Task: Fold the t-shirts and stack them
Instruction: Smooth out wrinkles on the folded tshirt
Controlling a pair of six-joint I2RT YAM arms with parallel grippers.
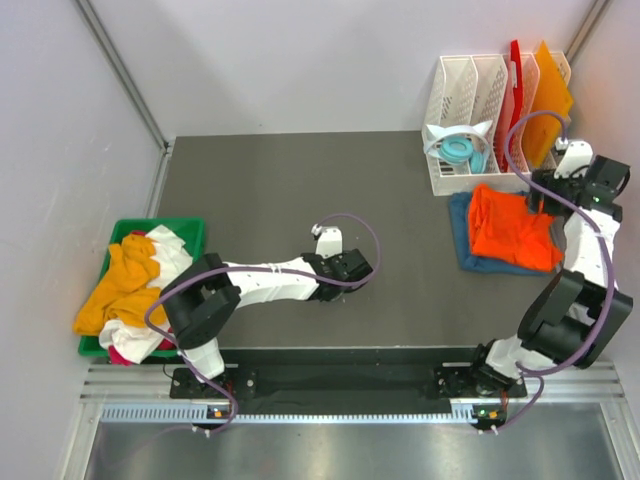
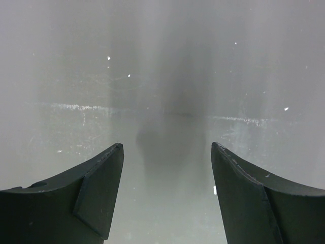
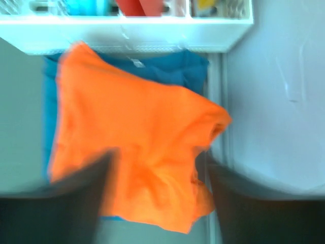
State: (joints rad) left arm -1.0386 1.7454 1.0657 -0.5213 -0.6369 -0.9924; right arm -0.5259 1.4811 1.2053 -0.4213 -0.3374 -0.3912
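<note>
Orange t-shirt (image 1: 512,228) lying on dark teal-blue t-shirt (image 1: 462,240), far right of table (image 1: 280,180), just before white rack (image 1: 470,110).
Right end effector (image 3: 160,162) spread above it, blurred, apparently not touching; left end effector (image 2: 167,147) spread over mid-table; further t-shirts (image 1: 130,290) heaped in green bin (image 1: 190,225).
</note>
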